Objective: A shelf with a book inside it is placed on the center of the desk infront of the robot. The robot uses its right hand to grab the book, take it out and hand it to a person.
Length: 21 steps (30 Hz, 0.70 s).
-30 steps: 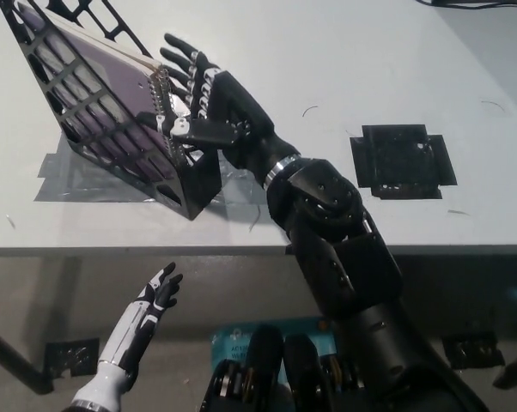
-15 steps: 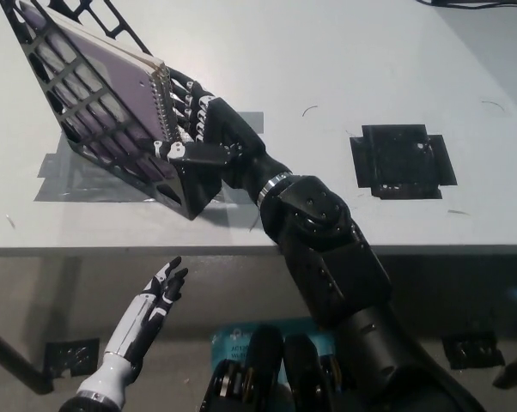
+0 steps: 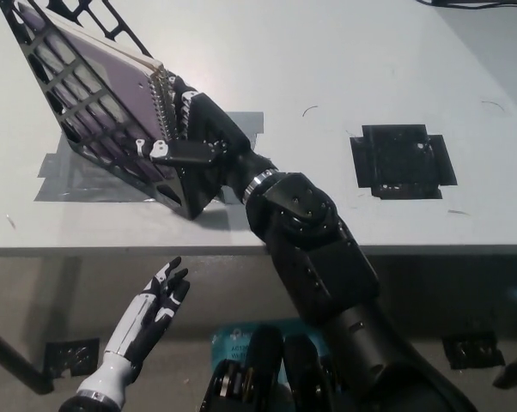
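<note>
Right hand (image 3: 192, 136) open at book (image 3: 112, 90) in shelf (image 3: 87, 129) | left hand (image 3: 160, 296) released, below desk (image 3: 327, 51)

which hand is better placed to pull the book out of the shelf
The right hand: it is already at the spiral edge of the book in the shelf. The left hand hangs open below the desk edge.

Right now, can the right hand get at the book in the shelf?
Probably yes. The right hand is already at the open side of the shelf, fingers against the spiral edge of the book. Nothing blocks it; a full grip isn't clear.
</note>
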Motion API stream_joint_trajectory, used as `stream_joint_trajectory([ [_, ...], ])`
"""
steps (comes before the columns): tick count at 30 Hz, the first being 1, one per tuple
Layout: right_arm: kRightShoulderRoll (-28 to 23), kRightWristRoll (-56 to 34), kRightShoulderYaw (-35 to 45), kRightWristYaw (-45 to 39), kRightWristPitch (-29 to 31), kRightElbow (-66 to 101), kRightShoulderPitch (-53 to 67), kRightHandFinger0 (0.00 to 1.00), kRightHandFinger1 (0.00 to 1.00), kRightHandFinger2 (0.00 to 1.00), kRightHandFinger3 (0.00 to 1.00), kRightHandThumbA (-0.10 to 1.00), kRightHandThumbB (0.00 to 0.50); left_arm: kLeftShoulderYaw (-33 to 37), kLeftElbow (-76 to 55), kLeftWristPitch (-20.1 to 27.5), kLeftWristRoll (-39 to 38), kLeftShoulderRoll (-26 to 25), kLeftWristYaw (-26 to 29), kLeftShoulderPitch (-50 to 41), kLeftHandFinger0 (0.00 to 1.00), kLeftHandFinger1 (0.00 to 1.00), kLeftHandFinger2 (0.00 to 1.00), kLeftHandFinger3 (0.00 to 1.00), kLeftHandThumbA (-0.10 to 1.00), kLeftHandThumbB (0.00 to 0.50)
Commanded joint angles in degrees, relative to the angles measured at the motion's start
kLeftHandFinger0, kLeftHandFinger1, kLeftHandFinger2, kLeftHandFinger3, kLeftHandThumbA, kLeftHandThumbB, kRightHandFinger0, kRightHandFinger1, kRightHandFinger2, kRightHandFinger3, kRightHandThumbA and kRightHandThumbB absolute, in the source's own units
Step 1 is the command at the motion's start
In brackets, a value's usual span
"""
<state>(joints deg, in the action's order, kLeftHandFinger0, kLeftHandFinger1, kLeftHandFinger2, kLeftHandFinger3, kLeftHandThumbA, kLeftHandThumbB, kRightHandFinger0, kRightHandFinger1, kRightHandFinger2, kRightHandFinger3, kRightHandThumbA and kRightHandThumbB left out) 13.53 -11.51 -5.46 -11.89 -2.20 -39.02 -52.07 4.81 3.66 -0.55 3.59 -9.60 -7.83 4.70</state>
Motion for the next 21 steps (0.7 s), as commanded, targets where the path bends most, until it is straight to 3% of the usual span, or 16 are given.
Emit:
stream_joint_trajectory([
  [1, 1.51, -0.77, 0.67, -1.84, 1.50, -0.38, -4.29, 1.00, 1.00, 1.00, 1.00, 0.84, 0.401, 0.07, -2.05, 0.39, 0.45, -0.86, -0.60, 0.88, 1.00, 1.00, 1.00, 1.00, 0.87, 0.212],
  [15, 2.26, -2.23, 3.50, -1.70, 0.50, -5.74, -7.44, 1.00, 1.00, 1.00, 1.00, 0.80, 0.414, 0.44, -1.58, 1.74, 1.58, -1.29, -0.26, 1.31, 1.00, 1.00, 1.00, 1.00, 0.94, 0.238],
  [17, 2.52, -2.24, 4.33, -0.31, -0.45, -6.98, -8.15, 0.79, 0.85, 0.95, 1.00, 0.76, 0.418, 0.41, -1.30, 2.28, 1.39, -1.26, -0.35, 1.40, 1.00, 1.00, 1.00, 1.00, 0.94, 0.240],
  [19, 2.56, -2.22, 4.52, -0.24, -0.58, -7.14, -8.25, 0.75, 0.82, 0.93, 1.00, 0.75, 0.418, 0.41, -1.26, 2.34, 1.44, -1.27, -0.34, 1.43, 1.00, 1.00, 1.00, 1.00, 0.94, 0.240],
  [20, 2.77, -2.46, 5.42, 0.64, -0.85, -8.27, -8.80, 0.05, 0.16, 0.35, 0.42, 0.44, 0.278, 0.49, -1.36, 2.21, 1.86, -1.28, -0.16, 1.48, 1.00, 1.00, 1.00, 1.00, 0.95, 0.248],
  [21, 2.82, -2.16, 5.60, 1.39, -0.83, -8.68, -9.02, 0.05, 0.16, 0.35, 0.42, 0.44, 0.278, 0.52, -1.39, 2.14, 2.01, -1.27, -0.09, 1.53, 1.00, 1.00, 1.00, 1.00, 0.95, 0.248],
])
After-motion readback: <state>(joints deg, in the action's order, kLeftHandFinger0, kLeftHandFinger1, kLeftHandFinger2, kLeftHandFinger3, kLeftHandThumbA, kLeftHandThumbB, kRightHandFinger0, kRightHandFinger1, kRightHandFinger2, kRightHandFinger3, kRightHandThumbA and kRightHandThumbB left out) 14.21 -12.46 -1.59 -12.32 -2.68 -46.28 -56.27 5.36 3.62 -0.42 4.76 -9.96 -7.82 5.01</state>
